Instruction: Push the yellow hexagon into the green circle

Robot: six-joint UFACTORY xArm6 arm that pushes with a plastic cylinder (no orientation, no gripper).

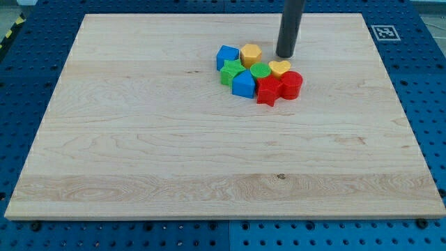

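Observation:
The yellow hexagon (pixel 251 54) sits at the top of a tight cluster of blocks in the upper middle of the board. The green circle (pixel 260 70) lies just below and right of it, close or touching. My tip (pixel 286 55) stands on the board to the right of the yellow hexagon, a small gap apart, and just above the yellow heart (pixel 279 67).
The cluster also holds a blue block (pixel 226 56) at the left, a green star (pixel 232 72), a blue block (pixel 244 84), a red star (pixel 268 90) and a red cylinder (pixel 291 84). The wooden board (pixel 139 139) lies on a blue perforated table.

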